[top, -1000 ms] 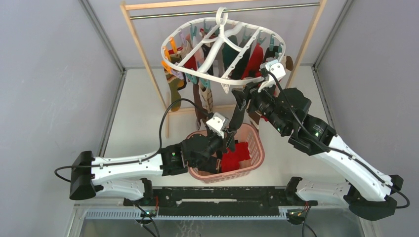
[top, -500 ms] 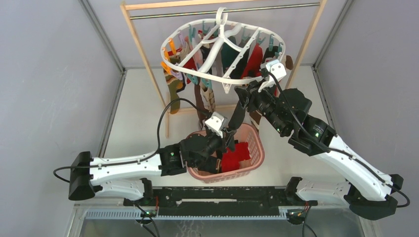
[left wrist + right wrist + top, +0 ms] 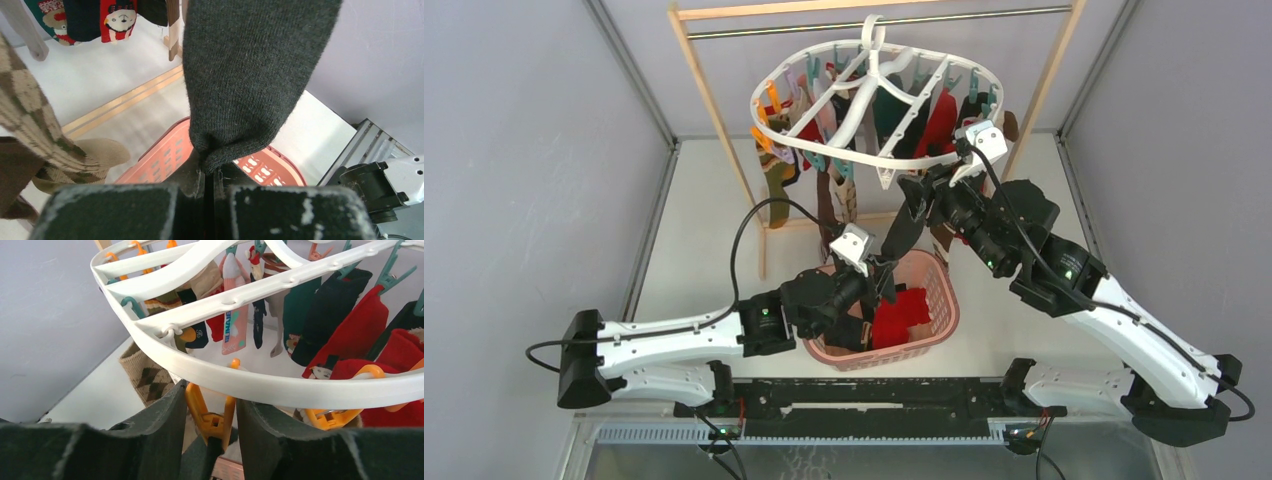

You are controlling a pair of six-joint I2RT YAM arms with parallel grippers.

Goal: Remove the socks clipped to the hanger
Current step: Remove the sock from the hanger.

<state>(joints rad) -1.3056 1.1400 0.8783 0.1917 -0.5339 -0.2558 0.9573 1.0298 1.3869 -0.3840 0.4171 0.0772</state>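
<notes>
Hazards, view by view. Overhead: the left tool (image 3: 880, 277), fingers fully closed, pinches the toe of a dark sock (image 3: 902, 235), with the pink basket (image 3: 894, 352) just beneath it. The sock runs stretched up to the right tool (image 3: 916, 192), which sits directly under the near rim of the hanger (image 3: 864, 85). The other socks hang clipped around that frame, above and beyond the right tool. A pull made before the clip lets go would likely swing or tilt the hanger on its hook. Left wrist: only a small fold of the toe lies between the closed fingers, so the fabric may slip free under tension. An argyle sock (image 3: 30, 125) hangs just to the left and could snag. Right wrist: the right tool is about half closed, its fingers (image 3: 160, 430) bearing on either handle of an orange clip (image 3: 212, 422) just below the rim. Whether the clip's mouth has opened cannot be seen. If the fingers ride off the narrow handles, the clip would snap shut on the sock, and pushing upward could jam them against the rim.
</notes>
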